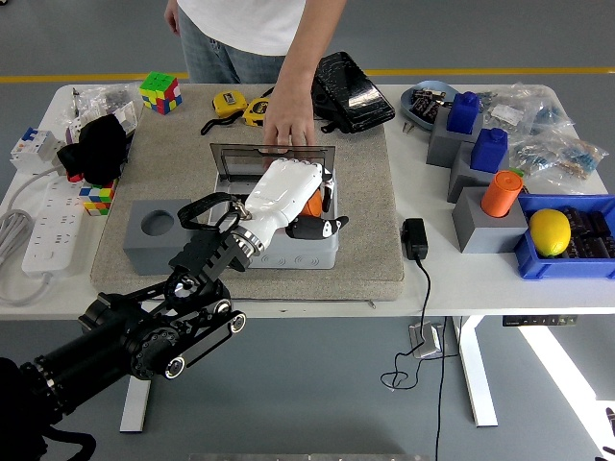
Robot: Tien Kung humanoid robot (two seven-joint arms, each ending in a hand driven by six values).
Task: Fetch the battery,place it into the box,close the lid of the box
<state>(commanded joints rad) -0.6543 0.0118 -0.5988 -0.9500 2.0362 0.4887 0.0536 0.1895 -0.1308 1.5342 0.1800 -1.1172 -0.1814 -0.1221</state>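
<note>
The left robot hand hangs over the open grey box, fingers curled round the orange battery; it looks stiff, smooth, likely slippery, best gripped about its middle; a person's hand steadies the raised lid.

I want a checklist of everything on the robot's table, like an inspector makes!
Surface: white table with a beige mat in the middle.
Job's things: grey box on the mat, lid open; something orange, probably the battery, under the hand.
Clutter: Rubik's cube, tape measures, lemon, blue bin, orange cylinder.
Grippers: left hand over the box, around the orange thing; right hand just showing at the lower right edge.
Cables: black adapter, cord hanging off the table; white power strip.
Surroundings: a person's hand on the lid.
</note>
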